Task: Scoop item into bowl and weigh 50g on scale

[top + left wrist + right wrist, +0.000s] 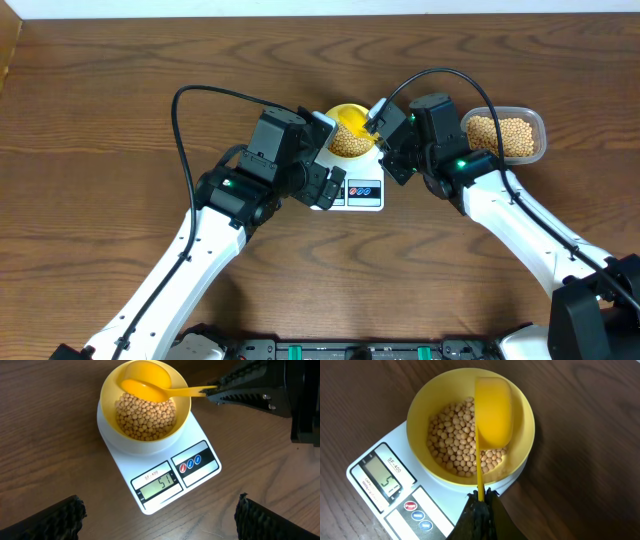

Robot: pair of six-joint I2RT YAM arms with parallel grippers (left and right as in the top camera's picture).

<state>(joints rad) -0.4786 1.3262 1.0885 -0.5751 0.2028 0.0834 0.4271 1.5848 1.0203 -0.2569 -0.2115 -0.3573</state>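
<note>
Lengthwise far-to-near, scale [156,461] display [159,485] nearward.

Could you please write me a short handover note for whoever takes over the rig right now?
Left tool: open, holding nothing, hovering at the left side of the scale.
Right tool: shut on the handle of the yellow scoop. The scoop head is inside the yellow bowl, above the soybeans, and looks empty.
Things: the bowl sits on the scale platform, partly filled. The clear tub with more soybeans is on the right arm's side.
Done: beans scooped in; the display reads 51.
Left: probably take out a bean or two if exactly 50 is needed, then withdraw the scoop.
</note>
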